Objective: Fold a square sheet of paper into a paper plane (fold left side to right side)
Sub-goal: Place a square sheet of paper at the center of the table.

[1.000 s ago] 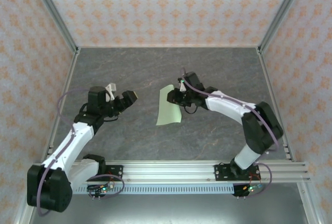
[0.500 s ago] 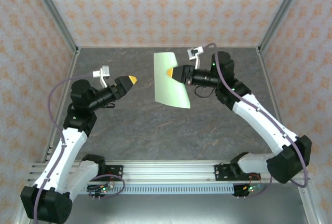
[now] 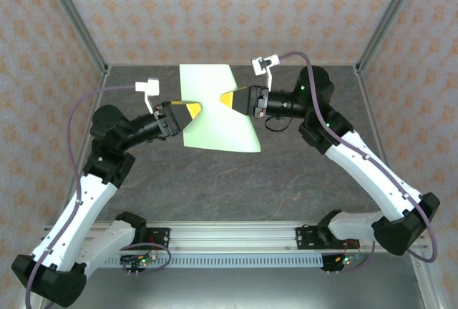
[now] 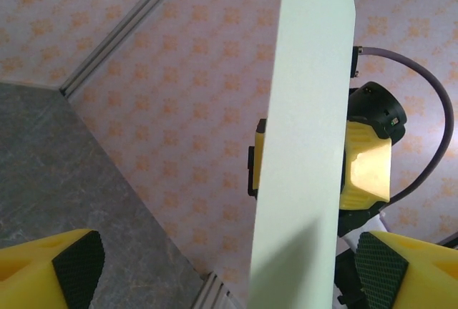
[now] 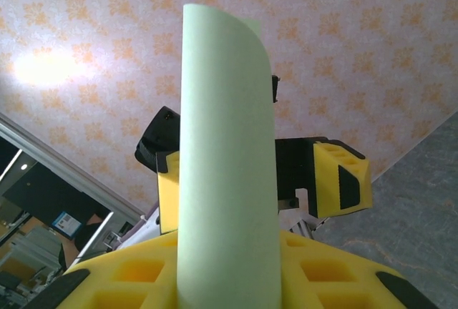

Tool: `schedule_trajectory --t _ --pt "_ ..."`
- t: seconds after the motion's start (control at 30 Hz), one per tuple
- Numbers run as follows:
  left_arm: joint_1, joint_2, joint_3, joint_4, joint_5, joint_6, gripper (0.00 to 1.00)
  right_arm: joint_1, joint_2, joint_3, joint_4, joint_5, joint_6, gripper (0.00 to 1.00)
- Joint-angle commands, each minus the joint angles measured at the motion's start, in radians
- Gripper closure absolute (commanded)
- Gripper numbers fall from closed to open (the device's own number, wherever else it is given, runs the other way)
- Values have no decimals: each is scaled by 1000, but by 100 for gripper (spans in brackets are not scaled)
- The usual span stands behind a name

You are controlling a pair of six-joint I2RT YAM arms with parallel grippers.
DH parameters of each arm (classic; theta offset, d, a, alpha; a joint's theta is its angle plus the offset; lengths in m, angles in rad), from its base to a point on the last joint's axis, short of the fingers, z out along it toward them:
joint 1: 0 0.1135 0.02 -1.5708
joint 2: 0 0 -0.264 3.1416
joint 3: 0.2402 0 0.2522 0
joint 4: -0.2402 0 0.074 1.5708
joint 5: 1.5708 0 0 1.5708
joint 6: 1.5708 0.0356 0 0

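Observation:
The square sheet of paper point(image 3: 215, 112), pale green and slightly bowed, hangs in the air above the grey table. My right gripper point(image 3: 227, 99) is shut on the sheet's right part, and in its own view the sheet point(image 5: 225, 144) rises straight up out of the yellow jaws point(image 5: 225, 284). My left gripper point(image 3: 192, 109) stands open at the sheet's left edge. In the left wrist view the sheet point(image 4: 308, 144) stands upright between the two spread pads point(image 4: 79, 266), closer to the right one and untouched by either. The right gripper's yellow fingers point(image 4: 368, 166) show behind the paper.
The grey stone-patterned table point(image 3: 215, 180) lies below both raised arms. Patterned walls point(image 3: 215, 8) with aluminium posts close the back and sides. A metal rail point(image 3: 236, 234) carrying the arm bases runs along the near edge.
The right gripper has lifted the sheet off the table and carried it up and to the left. The left arm has risen and moved right until its open fingers reached the sheet's left edge.

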Motion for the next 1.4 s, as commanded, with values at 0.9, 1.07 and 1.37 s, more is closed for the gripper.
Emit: schedule_trajectory --t 0.9,1.07,1.37 --pt "-19 408 -249 -150 -354 200 100 -55 -62 -244 -751 1153 -370 2" --pt "-21 616 -188 -168 -408 284 100 -91 37 -450 -383 831 -202 19" --pt "-21 736 -96 -219 -424 324 100 -115 450 -440 46 514 -21 64"
